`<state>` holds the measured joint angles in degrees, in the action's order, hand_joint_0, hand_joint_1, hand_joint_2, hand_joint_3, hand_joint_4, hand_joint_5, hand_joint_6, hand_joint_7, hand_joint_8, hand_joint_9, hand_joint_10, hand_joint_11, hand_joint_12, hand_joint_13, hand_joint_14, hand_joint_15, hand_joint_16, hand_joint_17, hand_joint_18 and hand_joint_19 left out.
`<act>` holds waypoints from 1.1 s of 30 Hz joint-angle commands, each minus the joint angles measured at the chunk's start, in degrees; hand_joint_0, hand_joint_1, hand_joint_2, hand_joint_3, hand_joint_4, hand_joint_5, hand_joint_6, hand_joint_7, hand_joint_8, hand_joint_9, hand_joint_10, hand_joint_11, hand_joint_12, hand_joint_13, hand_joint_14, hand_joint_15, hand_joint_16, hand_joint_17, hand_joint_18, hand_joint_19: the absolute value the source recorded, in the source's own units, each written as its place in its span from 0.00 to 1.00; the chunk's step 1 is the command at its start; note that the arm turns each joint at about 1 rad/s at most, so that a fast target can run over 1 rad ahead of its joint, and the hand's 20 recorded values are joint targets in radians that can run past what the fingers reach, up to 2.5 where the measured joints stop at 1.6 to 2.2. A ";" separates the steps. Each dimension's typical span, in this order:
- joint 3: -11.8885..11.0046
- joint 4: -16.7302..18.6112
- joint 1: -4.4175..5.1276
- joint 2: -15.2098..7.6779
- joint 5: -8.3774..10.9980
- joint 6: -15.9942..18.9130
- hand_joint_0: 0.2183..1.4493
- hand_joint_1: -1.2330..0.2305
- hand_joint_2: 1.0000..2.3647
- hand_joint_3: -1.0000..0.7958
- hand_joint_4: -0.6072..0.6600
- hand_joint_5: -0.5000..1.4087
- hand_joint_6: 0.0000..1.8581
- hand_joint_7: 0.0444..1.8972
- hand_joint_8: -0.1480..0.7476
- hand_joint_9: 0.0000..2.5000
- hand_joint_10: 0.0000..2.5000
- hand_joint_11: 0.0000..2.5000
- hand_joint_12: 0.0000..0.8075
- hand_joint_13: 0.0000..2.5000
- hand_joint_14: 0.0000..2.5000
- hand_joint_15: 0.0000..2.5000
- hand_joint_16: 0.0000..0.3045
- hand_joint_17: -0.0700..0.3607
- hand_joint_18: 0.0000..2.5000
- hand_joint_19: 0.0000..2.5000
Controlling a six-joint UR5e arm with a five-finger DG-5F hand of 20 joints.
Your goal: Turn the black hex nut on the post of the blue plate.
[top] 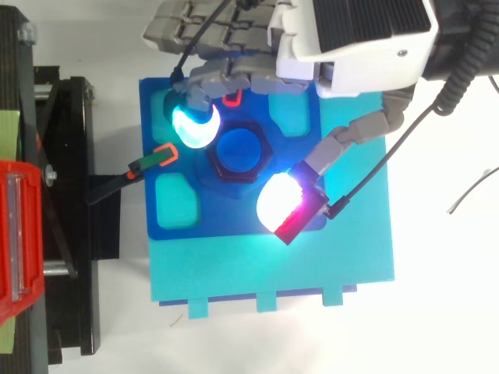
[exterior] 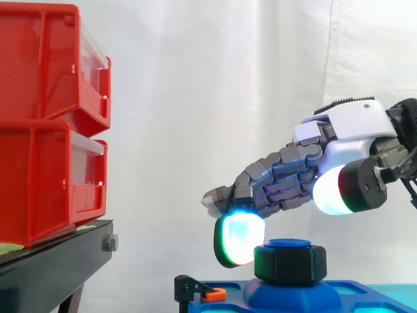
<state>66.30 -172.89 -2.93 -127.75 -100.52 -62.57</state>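
The black hex nut point(exterior: 290, 262) point(top: 216, 167) sits on the blue post point(top: 238, 150) in the middle of the blue plate point(exterior: 368, 292) point(top: 176, 201). My hand point(exterior: 352, 127) point(top: 366, 35) hovers over it, reaching in from the right. One cyan-glowing fingertip point(exterior: 238, 240) point(top: 195, 125) hangs just left of the nut, close to its side. The thumb pad point(exterior: 333, 190) point(top: 279, 201), glowing white, stands higher on the nut's other side and apart from it. The hand is open, spread around the nut without gripping it.
Two stacked red bins point(exterior: 45, 117) rest on the black stand point(exterior: 55, 267) at the left. A small black-and-orange clamp point(exterior: 203, 292) point(top: 150, 162) holds the plate's left edge. The blue plate lies on a teal base point(top: 273, 261).
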 commanded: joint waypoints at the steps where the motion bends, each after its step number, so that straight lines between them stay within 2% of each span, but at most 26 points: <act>1: -0.03 -0.08 -0.23 0.05 -0.55 -0.01 0.12 0.50 0.00 0.28 0.69 0.14 0.27 0.53 0.42 0.00 0.00 0.00 0.48 0.01 0.00 0.00 0.18 0.45 0.00 0.00; 17: -0.91 -2.81 -1.11 -0.04 -1.35 -0.71 0.12 0.50 0.00 0.28 0.69 0.14 0.27 0.53 0.42 0.00 0.00 0.00 0.47 0.01 0.00 0.00 0.18 0.45 0.00 0.00; 33: -1.00 -5.35 -1.38 0.75 -1.52 -1.76 0.12 0.50 0.00 0.28 0.69 0.14 0.27 0.53 0.41 0.00 0.00 0.00 0.47 0.00 0.00 0.00 0.18 0.45 0.00 0.00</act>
<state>65.32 -177.72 -4.29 -127.14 -102.05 -64.08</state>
